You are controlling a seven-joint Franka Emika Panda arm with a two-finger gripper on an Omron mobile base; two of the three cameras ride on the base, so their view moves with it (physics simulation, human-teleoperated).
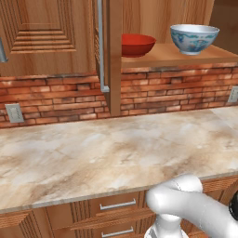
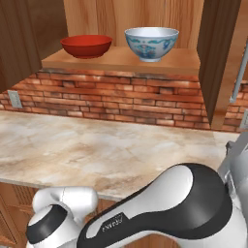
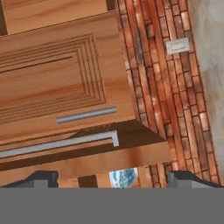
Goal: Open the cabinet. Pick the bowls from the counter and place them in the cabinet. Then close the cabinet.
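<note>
Cabinet (image 2: 213,63) above tabletop (image 1: 107,148), doors swung open; red bowl (image 2: 86,45) and white-blue bowl (image 2: 151,42) already on shelf. Remaining: closing. Door (image 3: 57,78) rigid, hinged, swings freely; best hold: long silver bar handle (image 3: 65,142). Gripper (image 3: 111,180) jaws wide apart, empty.

Both bowls (image 2: 118,44) apparently inside the open cabinet (image 2: 121,60).

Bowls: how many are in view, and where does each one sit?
2. The red bowl sits on the left of the open cabinet's shelf; the white-and-blue bowl stands to its right, apart from it. None shows on the counter.
</note>
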